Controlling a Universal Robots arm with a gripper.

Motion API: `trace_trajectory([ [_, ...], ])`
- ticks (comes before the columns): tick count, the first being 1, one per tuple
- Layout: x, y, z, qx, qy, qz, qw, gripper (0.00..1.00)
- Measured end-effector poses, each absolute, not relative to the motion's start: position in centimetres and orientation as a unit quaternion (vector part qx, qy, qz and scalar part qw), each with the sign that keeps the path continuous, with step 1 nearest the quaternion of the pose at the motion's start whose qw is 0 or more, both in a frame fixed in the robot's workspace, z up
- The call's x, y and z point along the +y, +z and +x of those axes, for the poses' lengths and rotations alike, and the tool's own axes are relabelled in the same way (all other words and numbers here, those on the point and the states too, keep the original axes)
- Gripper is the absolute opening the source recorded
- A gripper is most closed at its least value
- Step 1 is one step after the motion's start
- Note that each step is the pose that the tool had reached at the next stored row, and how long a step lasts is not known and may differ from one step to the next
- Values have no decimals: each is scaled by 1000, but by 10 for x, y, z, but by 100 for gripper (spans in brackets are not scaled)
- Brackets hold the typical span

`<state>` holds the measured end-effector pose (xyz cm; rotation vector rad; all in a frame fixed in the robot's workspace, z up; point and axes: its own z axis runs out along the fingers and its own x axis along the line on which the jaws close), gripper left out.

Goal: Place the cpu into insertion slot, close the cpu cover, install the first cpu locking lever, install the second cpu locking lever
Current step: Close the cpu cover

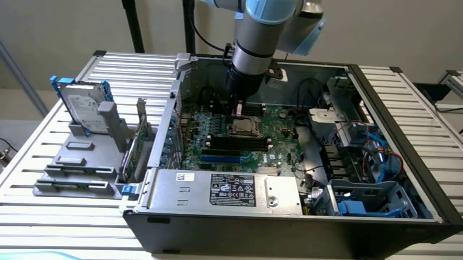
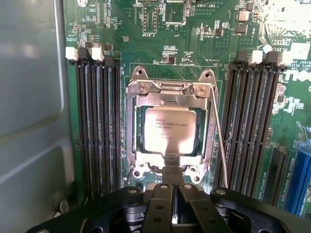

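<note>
Cpu (image 2: pixel 170 128) seated in the insertion slot (image 2: pixel 208 75), cpu cover (image 2: pixel 210 127) down over it; my gripper (image 2: pixel 173 179), shut and empty, hangs just at the cover's edge; a thin locking lever (image 2: pixel 218 141) beside the cover looks unlatched; I judge the first-lever step in hand, needing a precise push on that wire

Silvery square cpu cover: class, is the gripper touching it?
Cannot tell: in the wrist view the shut gripper overlaps the edge of the cpu cover, hiding any gap.
</note>
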<state>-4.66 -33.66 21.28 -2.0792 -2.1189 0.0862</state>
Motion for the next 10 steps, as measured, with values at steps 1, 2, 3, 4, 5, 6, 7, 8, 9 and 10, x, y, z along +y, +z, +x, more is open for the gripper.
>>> trace_trajectory([
  [1, -337, 214, -48, -711, 28, -698, 86, 11],
  [2, -337, 214, -50, -711, 28, -698, 87, 11],
  [3, -338, 215, -52, -711, 28, -698, 87, 11],
  [4, -338, 216, -54, -710, 27, -698, 87, 11],
  [5, -339, 217, -56, -710, 27, -698, 88, 11],
  [6, -339, 217, -58, -710, 27, -698, 88, 11],
  [7, -340, 218, -60, -710, 27, -698, 88, 11],
  [8, -340, 218, -62, -710, 27, -698, 88, 11],
  [9, -340, 218, -63, -710, 27, -698, 88, 11],
  [10, -340, 218, -63, -710, 27, -698, 88, 11],
])
